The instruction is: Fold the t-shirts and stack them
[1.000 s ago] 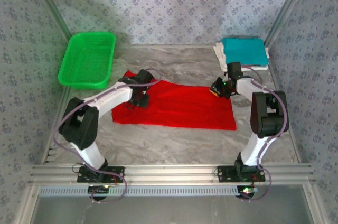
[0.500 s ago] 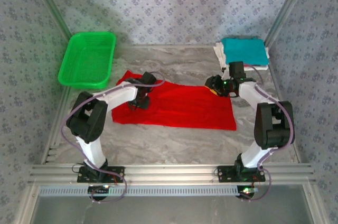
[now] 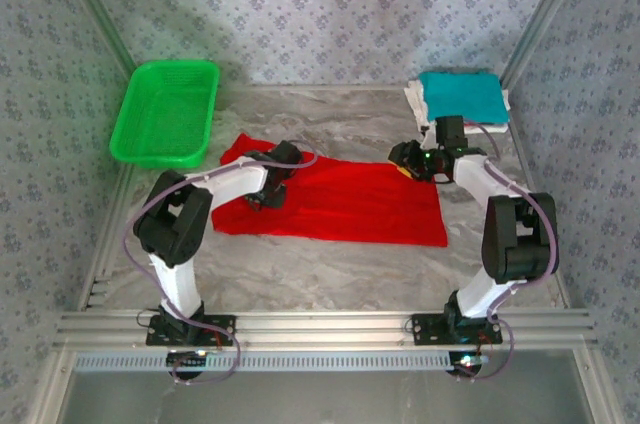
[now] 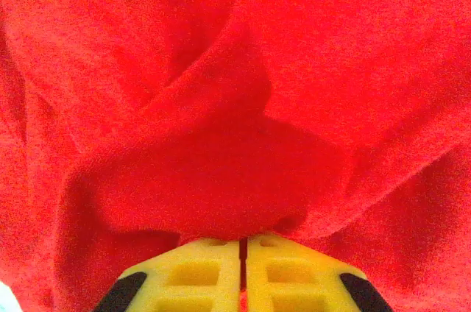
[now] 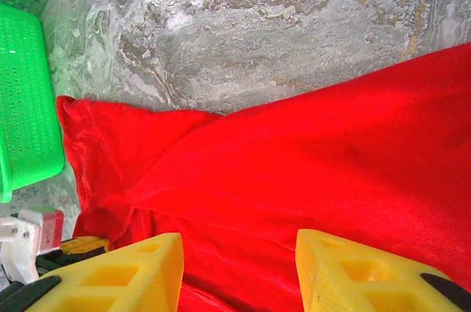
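Note:
The red t-shirt (image 3: 350,206) lies spread flat across the middle of the table, its left end rumpled. My left gripper (image 3: 264,196) is down on that left end. In the left wrist view its yellow jaws (image 4: 243,244) are shut on a bunched fold of the red t-shirt (image 4: 221,69). My right gripper (image 3: 404,160) hovers over the shirt's far right corner. It (image 5: 239,271) stands open, with red cloth (image 5: 294,172) below and between the fingers. The teal t-shirt (image 3: 460,96) lies folded on the whitish t-shirt (image 3: 413,100) at the back right.
A green mesh basket (image 3: 165,112) stands at the back left, its rim near the shirt's left end (image 5: 22,98). Bare marble table (image 3: 330,119) runs behind the red shirt and in front of it. Patterned walls close in the back and both sides.
My left gripper has closed onto the red cloth and its arm has shifted slightly right. My right gripper has opened and moved a little left over the shirt's corner.

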You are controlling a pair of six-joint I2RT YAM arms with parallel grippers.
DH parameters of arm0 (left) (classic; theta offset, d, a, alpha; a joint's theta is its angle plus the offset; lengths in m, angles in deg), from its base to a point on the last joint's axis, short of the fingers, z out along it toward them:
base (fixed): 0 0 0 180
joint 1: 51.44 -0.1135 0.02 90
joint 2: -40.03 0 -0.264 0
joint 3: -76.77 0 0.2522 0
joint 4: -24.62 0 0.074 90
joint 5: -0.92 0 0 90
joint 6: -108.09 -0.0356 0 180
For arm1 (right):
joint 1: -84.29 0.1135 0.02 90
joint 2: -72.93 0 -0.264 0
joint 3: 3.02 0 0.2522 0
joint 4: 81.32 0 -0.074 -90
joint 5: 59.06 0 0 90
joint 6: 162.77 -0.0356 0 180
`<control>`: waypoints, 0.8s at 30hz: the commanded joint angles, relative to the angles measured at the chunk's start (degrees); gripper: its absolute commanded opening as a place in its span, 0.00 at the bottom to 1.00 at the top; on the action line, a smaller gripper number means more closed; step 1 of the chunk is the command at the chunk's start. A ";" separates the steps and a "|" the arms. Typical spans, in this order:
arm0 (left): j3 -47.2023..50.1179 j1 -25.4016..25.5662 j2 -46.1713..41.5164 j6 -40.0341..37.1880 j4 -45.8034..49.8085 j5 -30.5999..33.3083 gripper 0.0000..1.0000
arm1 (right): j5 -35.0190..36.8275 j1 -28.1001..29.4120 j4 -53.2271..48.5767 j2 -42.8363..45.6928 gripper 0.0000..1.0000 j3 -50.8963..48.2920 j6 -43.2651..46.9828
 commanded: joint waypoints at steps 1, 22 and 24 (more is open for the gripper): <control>-1.45 -0.09 -1.72 0.82 2.22 1.90 0.00 | -1.32 -0.47 -0.29 0.57 0.47 -0.27 0.53; -7.10 3.54 -1.94 9.26 8.18 -16.92 0.06 | -0.79 -0.54 -1.82 -0.89 0.48 1.82 0.52; -8.88 4.43 -0.51 9.22 9.69 -17.35 0.18 | -0.97 -0.61 -2.12 -1.20 0.49 2.17 0.73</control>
